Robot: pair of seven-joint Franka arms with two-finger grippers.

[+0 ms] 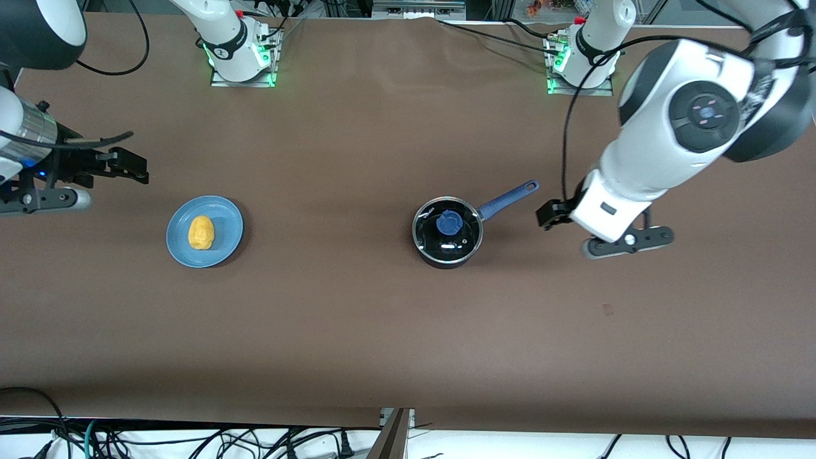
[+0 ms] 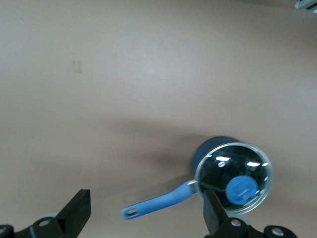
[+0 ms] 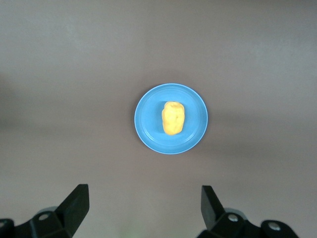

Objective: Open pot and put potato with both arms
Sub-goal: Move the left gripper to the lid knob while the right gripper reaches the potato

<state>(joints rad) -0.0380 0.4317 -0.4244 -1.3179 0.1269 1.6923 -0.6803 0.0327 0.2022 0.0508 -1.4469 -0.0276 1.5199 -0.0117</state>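
The black pot (image 1: 426,245) stands mid-table with its glass lid and blue knob (image 1: 449,224) on, its blue handle (image 1: 510,196) pointing toward the left arm's end. The yellow potato (image 1: 201,232) lies on a blue plate (image 1: 226,217) toward the right arm's end. My left gripper (image 1: 552,213) is open and empty in the air just past the handle's tip. In the left wrist view the handle (image 2: 158,202) shows between its open fingers (image 2: 79,213), with the pot (image 2: 213,148) by one finger. My right gripper (image 1: 131,167) is open and empty, up beside the plate. The right wrist view shows the potato (image 3: 173,118) on the plate (image 3: 148,119).
The arm bases (image 1: 242,51) stand along the table's edge farthest from the front camera. Cables (image 1: 191,440) hang below the nearest edge. A small mark (image 1: 607,310) is on the brown tabletop.
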